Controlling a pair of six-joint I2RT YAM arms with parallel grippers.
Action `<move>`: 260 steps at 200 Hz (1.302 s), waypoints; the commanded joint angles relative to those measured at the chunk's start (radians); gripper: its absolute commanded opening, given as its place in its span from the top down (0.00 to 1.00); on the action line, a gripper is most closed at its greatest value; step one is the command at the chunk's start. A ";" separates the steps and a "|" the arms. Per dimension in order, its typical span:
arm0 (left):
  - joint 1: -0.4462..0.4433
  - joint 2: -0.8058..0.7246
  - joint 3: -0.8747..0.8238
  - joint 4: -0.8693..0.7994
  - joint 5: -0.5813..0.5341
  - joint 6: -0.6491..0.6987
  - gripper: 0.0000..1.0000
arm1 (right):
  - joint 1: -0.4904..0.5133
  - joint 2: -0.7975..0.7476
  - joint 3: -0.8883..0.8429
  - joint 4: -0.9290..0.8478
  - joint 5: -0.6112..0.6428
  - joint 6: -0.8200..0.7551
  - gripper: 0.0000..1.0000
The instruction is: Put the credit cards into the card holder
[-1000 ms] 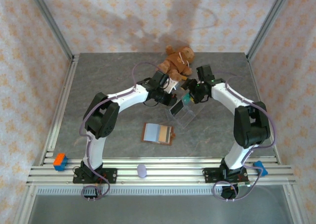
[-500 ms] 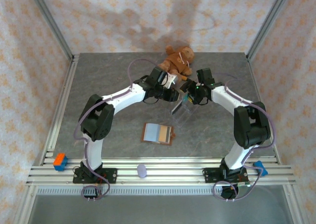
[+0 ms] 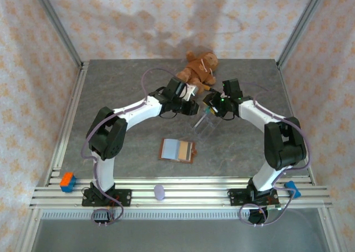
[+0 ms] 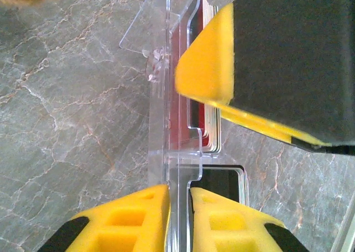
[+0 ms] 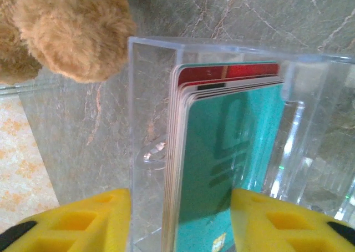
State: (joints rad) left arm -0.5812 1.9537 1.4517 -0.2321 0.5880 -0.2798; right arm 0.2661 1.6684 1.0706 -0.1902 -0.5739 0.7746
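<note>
Fig. 1 | card holder (image 3: 204,124) at 6 o'clock of teddy bear (image 3: 198,69), credit cards (image 5: 233,152) upright inside | left gripper (image 4: 178,207) hovers by its clear wall at 10 o'clock, fingers slightly apart | right gripper (image 5: 177,199) straddles the stack from 2 o'clock; whether it grips, cannot tell.

White arm links (image 3: 136,109), black joints (image 3: 113,132), lilac cables (image 3: 145,80) — yellow gripper pads (image 4: 133,216).

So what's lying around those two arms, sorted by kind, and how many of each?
Teddy bear: 1
Clear card holder: 1
Flat brown wallet: 1
Orange-and-blue block: 1
Small purple piece: 1
Small blue piece: 1
Total: 6, leaving out the cards in the holder, packed too tight to count.
</note>
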 commanded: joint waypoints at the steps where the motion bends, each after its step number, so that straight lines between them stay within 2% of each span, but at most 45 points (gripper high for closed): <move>1: 0.014 -0.039 -0.029 -0.001 -0.026 0.007 0.81 | -0.006 -0.027 -0.014 0.059 -0.024 0.004 0.54; 32: 0.013 -0.039 -0.040 -0.005 0.001 0.001 0.81 | -0.007 -0.033 -0.009 0.057 -0.027 0.002 0.57; 80: 0.012 -0.039 -0.091 0.071 0.033 -0.047 0.89 | -0.010 -0.033 -0.009 0.064 -0.032 0.005 0.59; 101: 0.012 -0.039 -0.101 0.085 0.045 -0.053 0.91 | -0.011 -0.028 -0.005 0.062 -0.037 0.003 0.63; 121: 0.012 -0.039 -0.112 0.093 0.049 -0.056 0.92 | -0.010 -0.028 -0.002 0.059 -0.040 0.003 0.67; 183: 0.013 -0.039 -0.118 0.097 0.044 -0.054 0.94 | -0.014 -0.030 0.005 0.040 -0.037 -0.006 0.72; 234: 0.012 -0.039 -0.111 0.091 0.046 -0.047 0.95 | -0.017 -0.029 0.017 0.022 -0.035 -0.018 0.70; 260: 0.011 -0.040 -0.111 0.091 0.049 -0.045 0.99 | -0.020 -0.027 0.018 0.026 -0.039 -0.018 0.69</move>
State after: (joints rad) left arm -0.5674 1.9324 1.3529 -0.1307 0.6243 -0.3244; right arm 0.2531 1.6669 1.0641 -0.1604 -0.6029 0.7727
